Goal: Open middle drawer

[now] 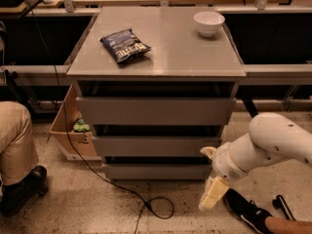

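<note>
The grey cabinet has three handleless drawers, all pushed in. The middle drawer has a flat front of medium height, under the taller top drawer and above the slim bottom drawer. My gripper hangs from the white arm at the lower right, just off the right ends of the middle and bottom drawer fronts. Its cream fingers are spread apart and hold nothing. It touches no drawer.
A blue chip bag and a white bowl sit on the cabinet top. A cardboard box stands left of the cabinet. A person's knee is at far left, a black shoe at lower right. A cable loops on the floor.
</note>
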Controlling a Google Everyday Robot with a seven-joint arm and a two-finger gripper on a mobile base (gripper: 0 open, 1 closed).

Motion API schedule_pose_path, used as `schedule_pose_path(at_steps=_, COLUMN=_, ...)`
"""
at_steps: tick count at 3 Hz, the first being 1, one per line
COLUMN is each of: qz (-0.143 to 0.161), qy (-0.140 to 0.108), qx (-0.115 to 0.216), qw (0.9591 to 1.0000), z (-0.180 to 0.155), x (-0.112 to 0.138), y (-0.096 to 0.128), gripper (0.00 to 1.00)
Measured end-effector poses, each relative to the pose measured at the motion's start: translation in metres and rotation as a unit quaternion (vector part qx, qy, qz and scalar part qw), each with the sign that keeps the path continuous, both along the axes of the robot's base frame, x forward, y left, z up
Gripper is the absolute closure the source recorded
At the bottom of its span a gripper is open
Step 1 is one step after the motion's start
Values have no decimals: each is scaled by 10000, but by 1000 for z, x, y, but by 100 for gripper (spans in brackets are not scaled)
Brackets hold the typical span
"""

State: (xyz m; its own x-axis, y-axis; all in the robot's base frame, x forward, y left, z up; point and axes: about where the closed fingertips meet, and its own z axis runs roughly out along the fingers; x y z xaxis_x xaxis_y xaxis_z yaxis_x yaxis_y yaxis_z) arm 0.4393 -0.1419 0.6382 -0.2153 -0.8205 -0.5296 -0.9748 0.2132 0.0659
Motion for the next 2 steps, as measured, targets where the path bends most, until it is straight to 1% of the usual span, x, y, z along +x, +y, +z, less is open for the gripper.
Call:
schedule_pose_path(at_steps=1, qz=123, qy=-33, qx=283, qw=9995, z=-49, x=12, y=9, gripper=0)
schedule_pose_path(at_steps=2, qz=316, qy=254, qx=654, qw=9970, z=-131, x=27, y=31, gripper=0)
